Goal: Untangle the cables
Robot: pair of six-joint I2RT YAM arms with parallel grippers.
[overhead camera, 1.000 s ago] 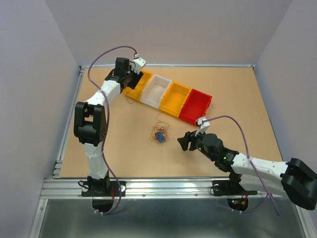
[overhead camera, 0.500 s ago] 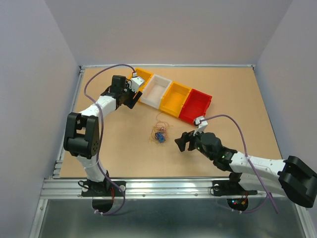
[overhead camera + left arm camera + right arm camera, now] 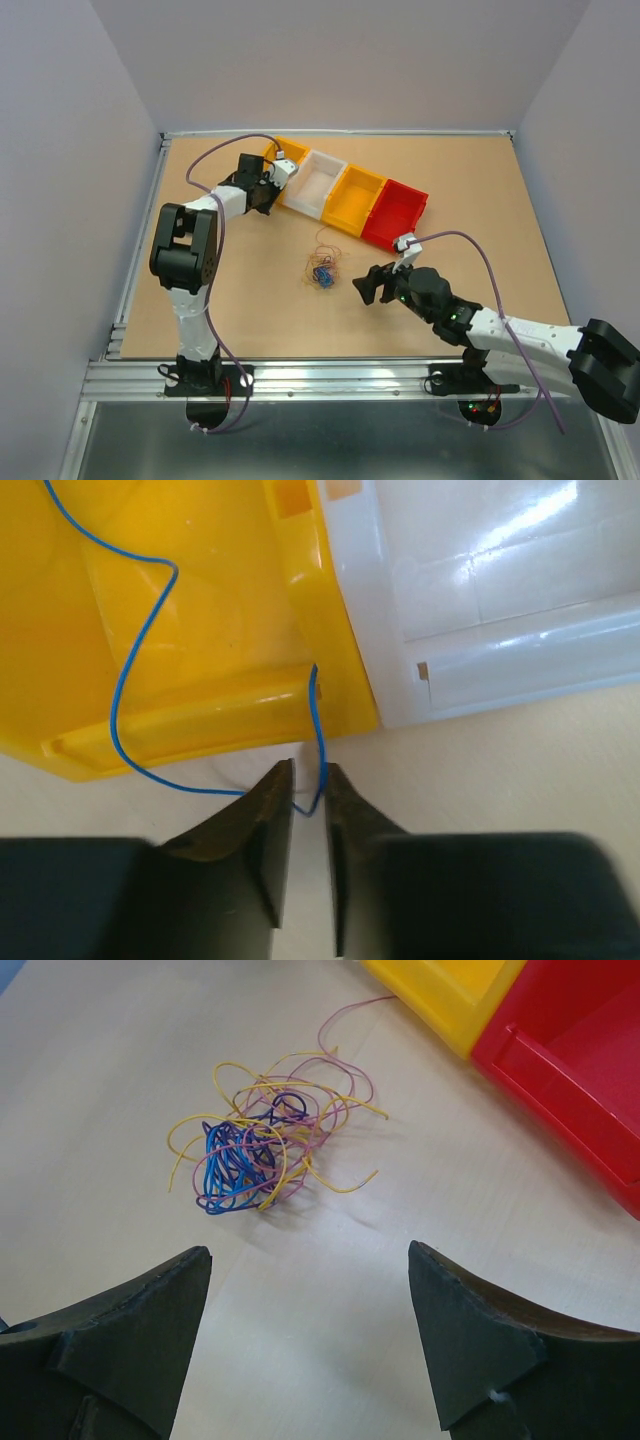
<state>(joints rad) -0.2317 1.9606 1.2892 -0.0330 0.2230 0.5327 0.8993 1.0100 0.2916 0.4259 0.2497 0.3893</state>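
Tan desk, grey walls | yellow bin and white bin touching, just ahead of my left jaws | cables bunched mid-desk, near my right jaws: wide apart, empty | left jaws narrow, blue wire trails from yellow bin between tips; pinch unclear

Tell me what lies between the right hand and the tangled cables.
Nothing: in the right wrist view, only bare table separates the open right hand from the cables.
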